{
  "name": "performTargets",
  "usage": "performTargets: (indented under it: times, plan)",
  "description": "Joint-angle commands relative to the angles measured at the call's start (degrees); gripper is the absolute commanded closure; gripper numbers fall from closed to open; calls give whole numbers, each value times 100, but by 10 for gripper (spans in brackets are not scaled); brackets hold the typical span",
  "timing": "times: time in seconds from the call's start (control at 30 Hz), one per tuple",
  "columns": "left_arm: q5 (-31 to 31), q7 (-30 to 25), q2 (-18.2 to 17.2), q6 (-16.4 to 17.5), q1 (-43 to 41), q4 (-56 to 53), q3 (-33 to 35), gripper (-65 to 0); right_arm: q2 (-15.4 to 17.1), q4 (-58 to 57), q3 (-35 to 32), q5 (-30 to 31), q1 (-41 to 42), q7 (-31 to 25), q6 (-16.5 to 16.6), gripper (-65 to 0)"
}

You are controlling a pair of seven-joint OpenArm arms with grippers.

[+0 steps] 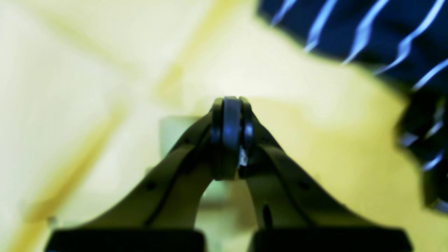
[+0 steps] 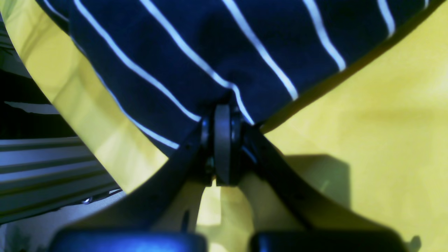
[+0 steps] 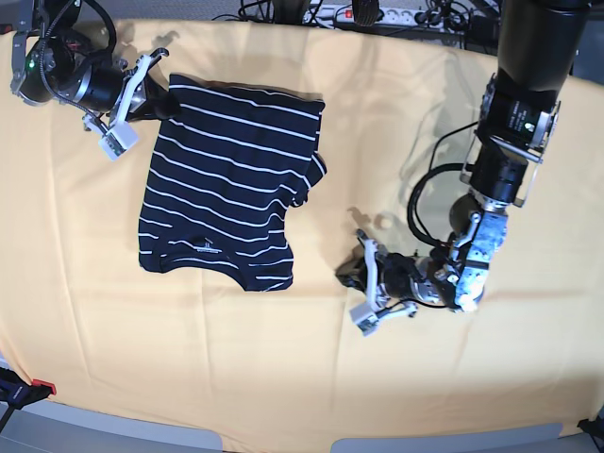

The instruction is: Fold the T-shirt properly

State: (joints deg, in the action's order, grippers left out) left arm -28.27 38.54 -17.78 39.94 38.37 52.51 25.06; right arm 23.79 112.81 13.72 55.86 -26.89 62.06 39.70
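On the base view's left, the right gripper [image 3: 162, 106] is clamping the top left corner of the dark navy white-striped cloth T-shirt [image 3: 226, 179], which is lying partly folded on the yellow cloth-covered table [image 3: 283, 377]. Well apart to its right, the left gripper [image 3: 347, 278] is moving, closed on nothing.

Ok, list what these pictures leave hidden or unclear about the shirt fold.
- Left wrist view: all blurred; the left claw looks shut and empty, not certain.
- Right wrist view: the right claw covers the pinched T-shirt edge.
- Base view: the T-shirt's underlying layers are hidden by its top layer.
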Motion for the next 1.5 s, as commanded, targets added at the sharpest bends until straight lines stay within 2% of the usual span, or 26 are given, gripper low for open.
performTargets:
  times: [0.0, 0.07, 0.2, 0.3, 0.37, 0.47, 0.6, 0.7, 0.87, 1.0, 1.17, 1.33, 1.47]
  plan:
    - [-247, 35, -101, 6, 271, 76, -33, 0, 70, 74, 50, 107, 59, -197, 30, 0]
    - [-946, 431, -264, 6, 402, 146, -37, 0, 70, 122, 63, 109, 181, -374, 30, 0]
    - [-2975, 1722, -693, 6, 428, 636, -39, 0, 68, 422, 280, 208, 407, -632, 30, 0]
    - [-4144, 2465, -1032, 6, 260, 1145, -39, 0, 68, 669, 815, 732, 387, -664, 30, 0]
    - [-4546, 2695, -1255, 6, 96, 1569, -44, 0, 66, 789, 1270, 1075, 387, -529, 30, 0]
    - [-4647, 2861, -1602, 6, -245, 2310, -90, 0, 66, 848, 1921, 1696, 382, -122, 30, 0]
    - [-4690, 3003, -2052, 6, -1003, 3449, -459, 0, 68, 848, 2662, 2872, 199, 791, 30, 0]
    - [-4728, 3099, -2328, 6, -1648, 4216, -896, 0, 66, 857, 3209, 2914, -136, 1373, 30, 0]
    - [-4824, 3139, -2712, 6, -2780, 5158, -1902, 0, 68, 909, 3976, 2914, -879, 1388, 30, 0]
    - [-5064, 3434, -3014, -105, -3858, 5823, -2920, 0, 68, 909, 4389, 2914, -1578, 1434, 30, 0]
    - [-5648, 3923, -3077, -186, -5305, 6734, -4317, 0, 68, 909, 4557, 2914, -2376, 1749, 30, 0]
    - [-5673, 3998, -3075, -234, -6935, 7735, -5641, 0, 66, 909, 4555, 2914, -3141, 1794, 13, 0]
    - [-5673, 4004, -2992, -271, -8483, 8249, -6437, 0, 66, 907, 4555, 2914, -3790, 1794, 9, 0]
